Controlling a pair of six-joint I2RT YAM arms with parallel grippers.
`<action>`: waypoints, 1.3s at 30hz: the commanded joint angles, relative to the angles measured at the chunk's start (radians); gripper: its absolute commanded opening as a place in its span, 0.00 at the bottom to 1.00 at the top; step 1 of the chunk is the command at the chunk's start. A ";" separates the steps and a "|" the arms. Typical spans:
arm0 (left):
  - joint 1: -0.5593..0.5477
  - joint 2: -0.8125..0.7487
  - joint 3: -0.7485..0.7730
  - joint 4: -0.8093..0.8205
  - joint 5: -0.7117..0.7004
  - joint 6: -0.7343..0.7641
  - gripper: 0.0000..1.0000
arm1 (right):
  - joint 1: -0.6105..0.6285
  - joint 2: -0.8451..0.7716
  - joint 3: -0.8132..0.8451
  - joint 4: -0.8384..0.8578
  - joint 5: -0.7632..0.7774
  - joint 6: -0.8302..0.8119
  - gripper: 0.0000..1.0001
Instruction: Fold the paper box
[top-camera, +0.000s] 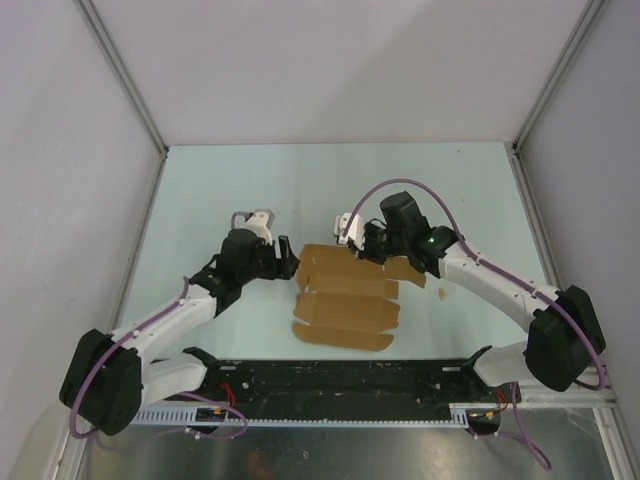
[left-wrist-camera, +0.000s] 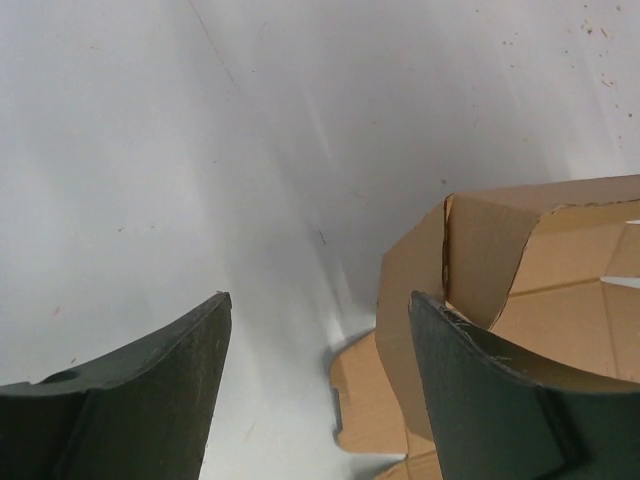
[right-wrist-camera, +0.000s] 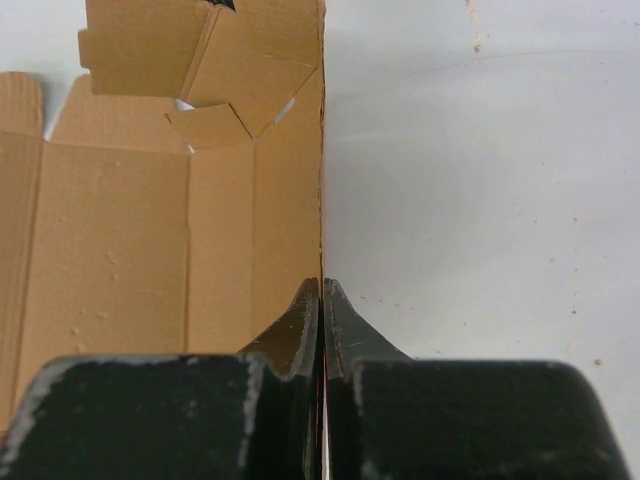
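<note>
The paper box (top-camera: 345, 305) is a brown die-cut cardboard sheet lying mid-table, its flaps partly lifted. My left gripper (top-camera: 287, 262) is at the sheet's left edge and stands open. In the left wrist view a raised flap of the paper box (left-wrist-camera: 470, 250) curls up just inside the left gripper's (left-wrist-camera: 320, 297) right finger (left-wrist-camera: 480, 390), with bare table under the other finger. My right gripper (top-camera: 362, 246) is at the middle of the sheet's far edge. In the right wrist view the right gripper (right-wrist-camera: 322, 283) is shut on the thin edge of an upright panel of the paper box (right-wrist-camera: 150, 230).
White enclosure walls with metal corner posts (top-camera: 130, 85) surround the pale table (top-camera: 300, 180). A black rail (top-camera: 340, 380) runs along the near edge between the arm bases. A small brown scrap (top-camera: 441, 293) lies right of the sheet.
</note>
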 joint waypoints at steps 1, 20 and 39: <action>0.005 0.044 -0.037 0.133 -0.005 -0.018 0.77 | -0.003 0.006 -0.025 0.121 0.032 -0.041 0.00; -0.002 0.076 -0.134 0.272 0.055 -0.003 0.76 | 0.134 -0.071 -0.332 0.520 0.336 -0.072 0.00; -0.052 -0.141 -0.300 0.328 0.040 -0.024 0.74 | 0.384 -0.151 -0.540 0.766 0.730 -0.142 0.00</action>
